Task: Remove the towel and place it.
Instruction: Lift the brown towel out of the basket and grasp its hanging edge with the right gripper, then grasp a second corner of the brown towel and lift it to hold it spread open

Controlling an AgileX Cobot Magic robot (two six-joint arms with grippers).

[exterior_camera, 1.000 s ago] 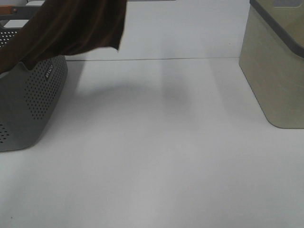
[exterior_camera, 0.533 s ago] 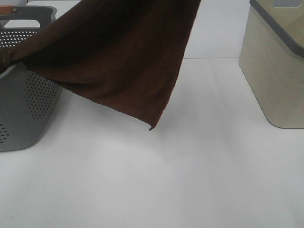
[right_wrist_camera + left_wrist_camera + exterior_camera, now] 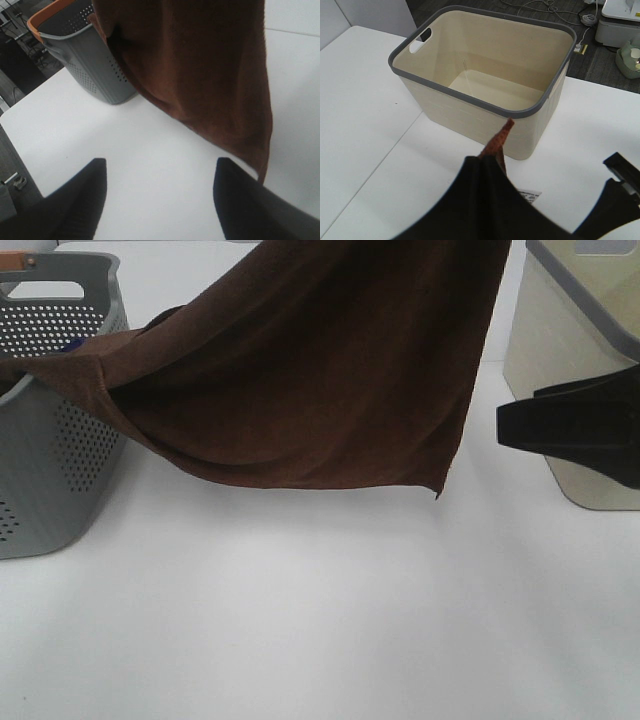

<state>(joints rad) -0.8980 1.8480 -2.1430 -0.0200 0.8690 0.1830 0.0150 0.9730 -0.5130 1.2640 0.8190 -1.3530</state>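
Towel [image 3: 330, 380] dark brown, plush, up in the air between the two containers; one end drapes over the rim of the grey perforated basket [image 3: 70, 460] on my left side; the rest rises toward the top of the exterior view and runs out of frame; lower edge sags in a curve above the white table [image 3: 320, 620], clear of it as far as I can tell; one free corner hangs down on the side nearest the beige bin [image 3: 575, 410]. My left gripper [image 3: 491, 161] pinches the towel; in its wrist view the cloth bunches to a peak at the pinch and a lighter brown sliver sticks up from it; my own closed black fingertips show there at the lower middle; small white tag [image 3: 530, 195] shows just beside the bunched cloth; beige bin sits beyond, grey rim, handle cut-out in one short wall. My right gripper [image 3: 161, 162] is spread wide, fingers [image 3: 80, 200] well apart over bare table; it is held well above the table in front of the beige bin, tips aimed at the towel's hanging corner, near it but apart; in its wrist view the towel hangs ahead of the fingers, with the grey perforated basket and its orange rim edge behind; there is also a black part [image 3: 620, 200] at the edge of the left wrist view, cannot tell what it is.
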